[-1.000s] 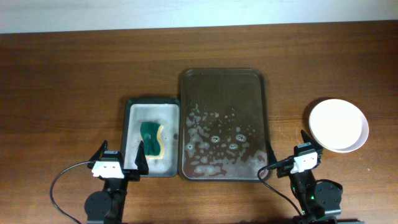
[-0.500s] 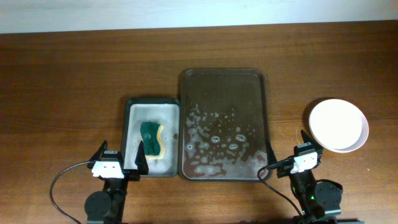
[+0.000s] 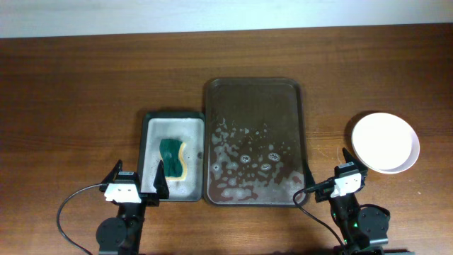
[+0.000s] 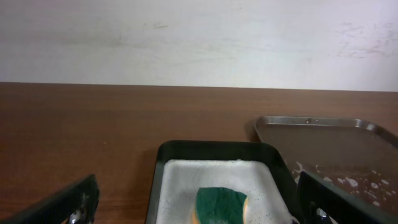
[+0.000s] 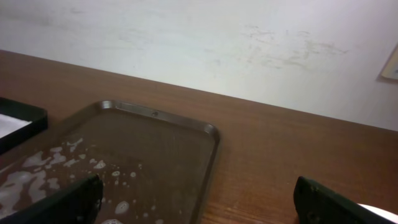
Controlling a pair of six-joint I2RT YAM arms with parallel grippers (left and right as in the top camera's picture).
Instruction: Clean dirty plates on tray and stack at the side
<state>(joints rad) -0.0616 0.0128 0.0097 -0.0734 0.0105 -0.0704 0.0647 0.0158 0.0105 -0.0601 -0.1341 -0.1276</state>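
— Kitchen, you think?
— No, a robot lab: left arm (image 3: 120,228) and right arm (image 3: 352,216) at a wooden table (image 3: 78,78), cable (image 3: 65,207) trailing, white wall (image 4: 199,37) behind. Sponge, sudsy tray (image 3: 283,106) and white dish look domestic.

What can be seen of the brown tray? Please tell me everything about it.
The tray is large, dark brown and rectangular, with rounded corners and a low raised rim; it looks like smooth plastic or metal. It lies flat on the table, near the middle, with its long sides running away from the robot. White foam and wet flecks cover its near half, while the far half is bare. Nothing else lies on it. Its left side is close against the grey tray; whether they touch cannot be told.
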